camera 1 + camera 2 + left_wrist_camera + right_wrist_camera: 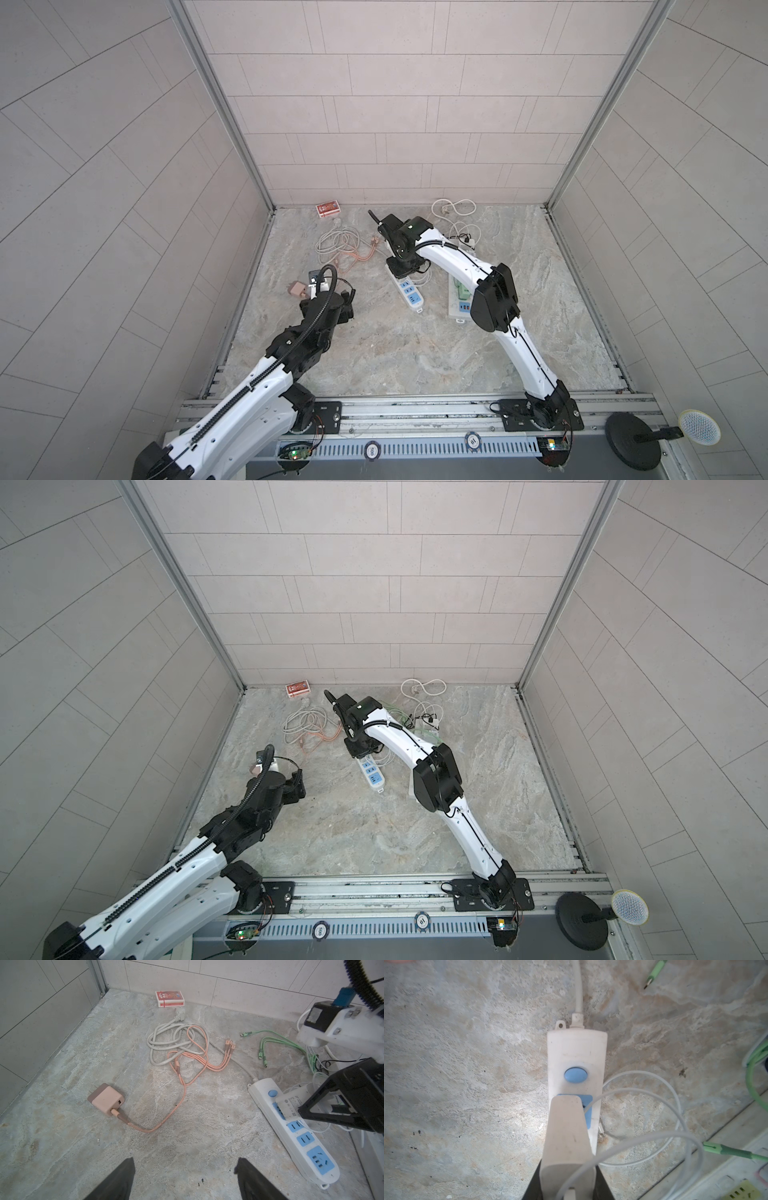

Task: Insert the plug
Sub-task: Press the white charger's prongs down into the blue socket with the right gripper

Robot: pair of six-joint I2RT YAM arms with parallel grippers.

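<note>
Currently the insertion step is in hand. The right gripper (569,1182) is clenched on the plug (566,1132), a white charger block. It holds the plug, apparently tilted, over the strip (576,1051). The plug's front end covers the blue socket nearest the strip's round blue switch (575,1075). The prongs are hidden under the block, so I cannot tell whether they have entered.

The next move, by my judgement, calls for lining the prongs up with the slots and pressing straight down. The strip lies loose on the floor (187,1136) and could slide. The left gripper (185,1178) is released, jaws wide. It hovers over bare floor apart from the strip and looks free to steady it.

A thin white cable (654,1088) runs from the plug's rear and loops just beside the strip. Green cables (280,1043) and a second strip (456,309) crowd that side. The other side is bare up to a pink cable (182,1093). The walls stand well apart.
</note>
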